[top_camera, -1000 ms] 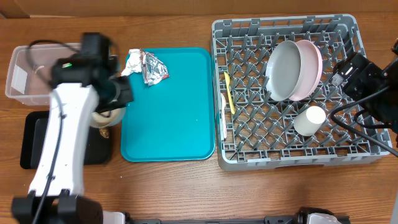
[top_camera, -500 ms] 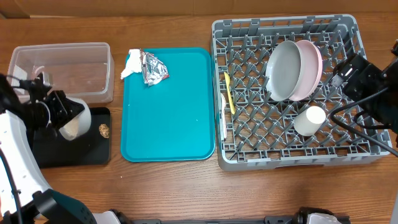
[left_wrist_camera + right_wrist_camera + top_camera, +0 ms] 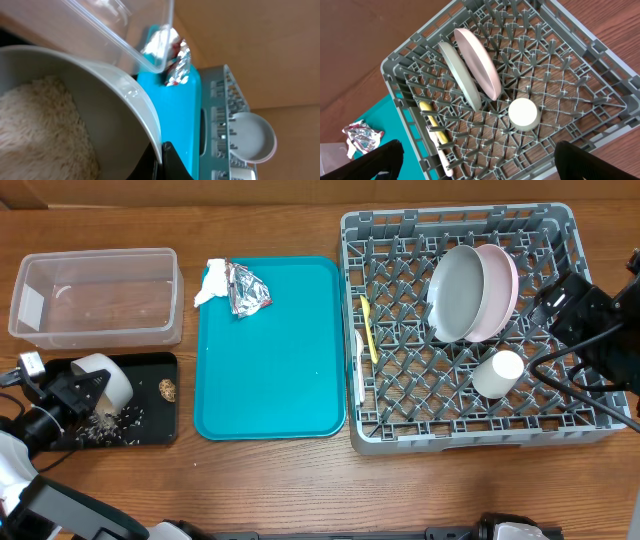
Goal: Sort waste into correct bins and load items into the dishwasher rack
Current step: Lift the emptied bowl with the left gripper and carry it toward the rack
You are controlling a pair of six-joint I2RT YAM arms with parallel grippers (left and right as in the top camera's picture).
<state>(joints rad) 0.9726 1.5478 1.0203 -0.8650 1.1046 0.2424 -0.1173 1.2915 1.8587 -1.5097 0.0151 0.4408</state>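
With your left gripper [image 3: 72, 394] pinching only the rim of the small grey bowl [image 3: 108, 383] tipped over the black tray [image 3: 155, 432], 1 slip could scatter loose rice [image 3: 100, 427] onto the table [image 3: 260, 480].

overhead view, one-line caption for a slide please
Left gripper holds a grey bowl tipped over the black tray, rice scattered below; two plates, a cup and utensils sit in the grey rack.

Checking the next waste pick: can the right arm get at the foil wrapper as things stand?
Probably, from above: the foil wrapper lies uncovered on the teal tray, right gripper open, though the rack lies between.
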